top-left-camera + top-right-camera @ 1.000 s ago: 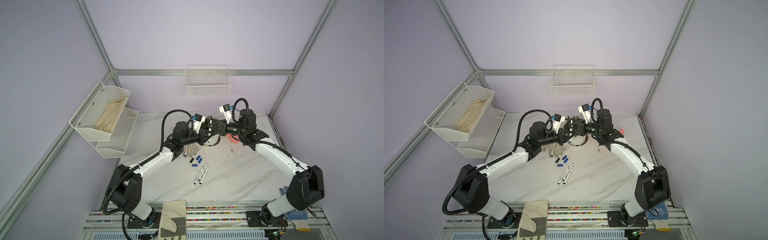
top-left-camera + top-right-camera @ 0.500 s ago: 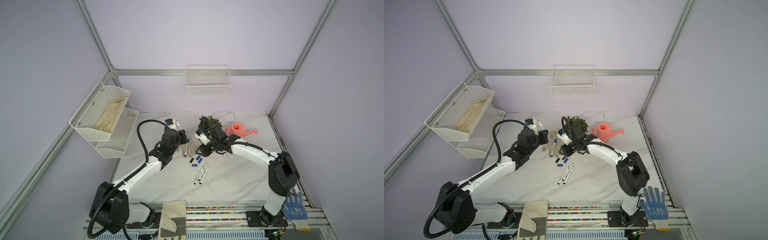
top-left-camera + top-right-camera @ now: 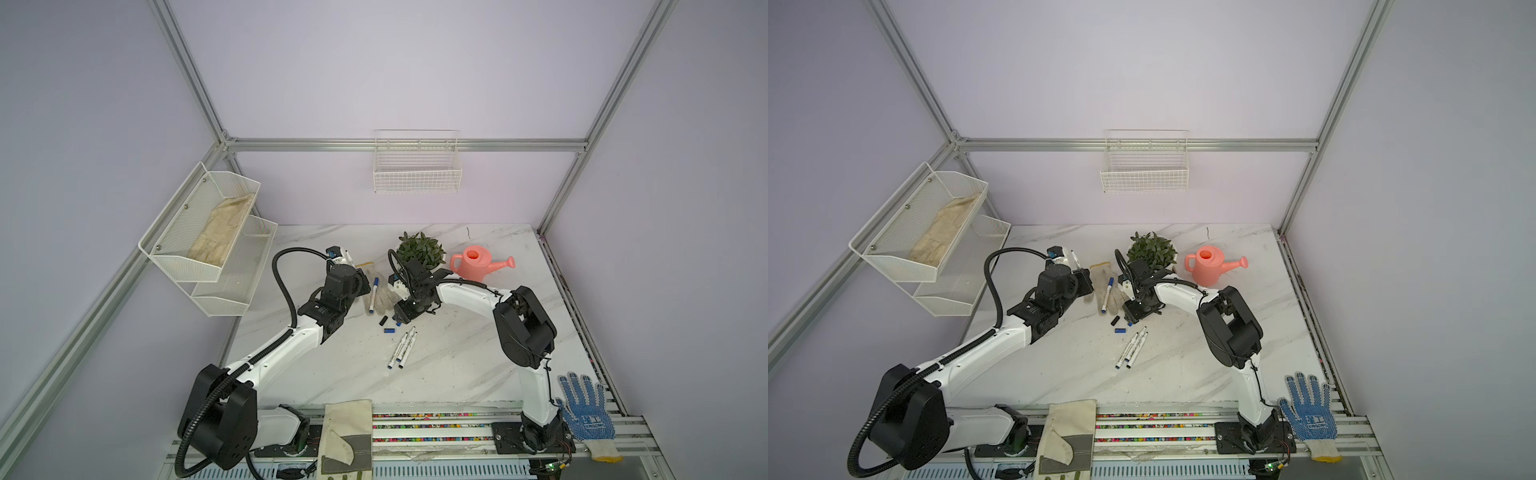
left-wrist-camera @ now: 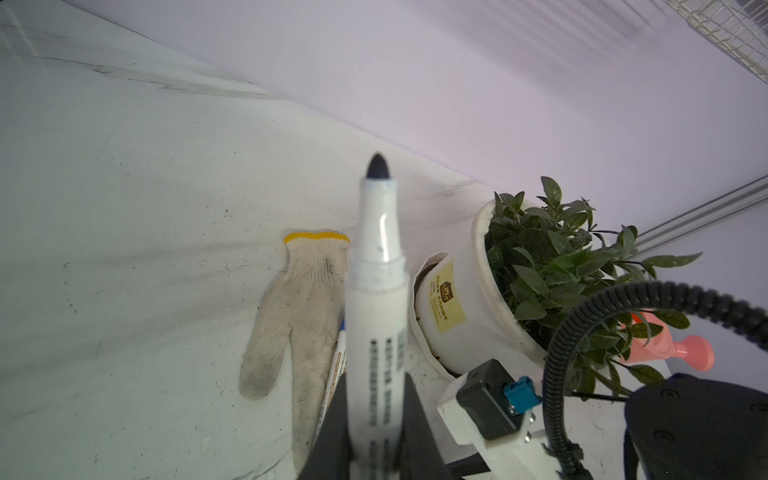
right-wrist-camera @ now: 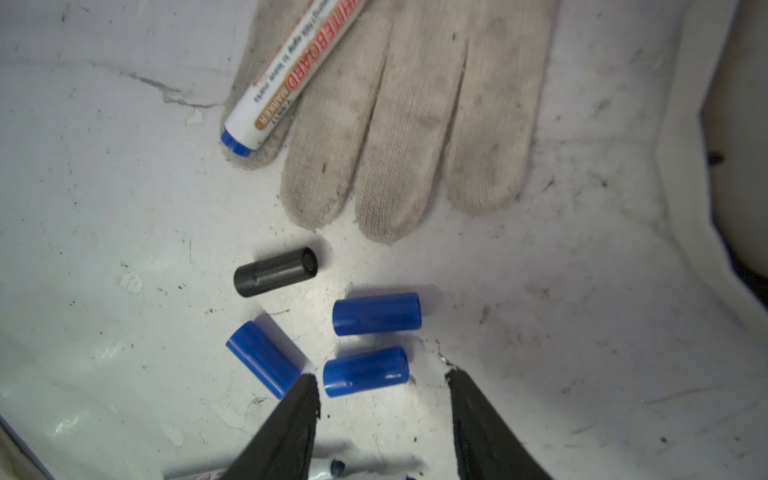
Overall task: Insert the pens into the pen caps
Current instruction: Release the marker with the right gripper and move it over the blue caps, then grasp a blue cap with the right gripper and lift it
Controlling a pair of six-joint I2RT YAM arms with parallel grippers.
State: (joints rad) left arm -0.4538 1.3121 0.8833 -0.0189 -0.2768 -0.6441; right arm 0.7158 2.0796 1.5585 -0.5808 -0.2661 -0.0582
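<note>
The right end effector [image 5: 382,377], jaws apart, is hovering over a blue cap [image 5: 365,371] lying lengthwise jaw to jaw on the surface [image 5: 124,208] (black cap [image 3: 383,320] at its 9 o'clock in a top view), the left end effector [image 4: 374,415] gripping a seemingly black-tipped pen [image 4: 376,311].

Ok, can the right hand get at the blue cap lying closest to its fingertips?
Probably yes. The right hand is open, and that blue cap lies uncovered just ahead, between its fingertips. The slanted blue cap beside one fingertip might get nudged.
</note>
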